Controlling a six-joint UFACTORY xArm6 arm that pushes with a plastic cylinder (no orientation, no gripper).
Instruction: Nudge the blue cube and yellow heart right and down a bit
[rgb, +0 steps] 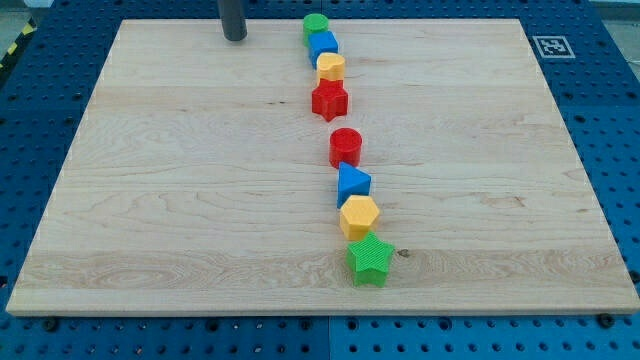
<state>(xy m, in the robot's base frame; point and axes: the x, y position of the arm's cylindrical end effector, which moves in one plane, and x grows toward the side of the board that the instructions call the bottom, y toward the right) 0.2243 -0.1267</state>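
The blue cube (322, 44) sits near the view's top, just right of centre, touching a green cylinder (316, 25) above it. The yellow heart (331, 67) lies right below the cube, touching it, with a red star (329, 99) below the heart. My tip (235, 37) rests on the wooden board (150, 200) at the view's top, well to the left of the blue cube and apart from every block.
Lower in the same column lie a red cylinder (345, 146), a blue triangular block (352, 183), a yellow hexagon (359, 216) and a green star (370, 260). A marker tag (551, 46) sits at the board's top right corner.
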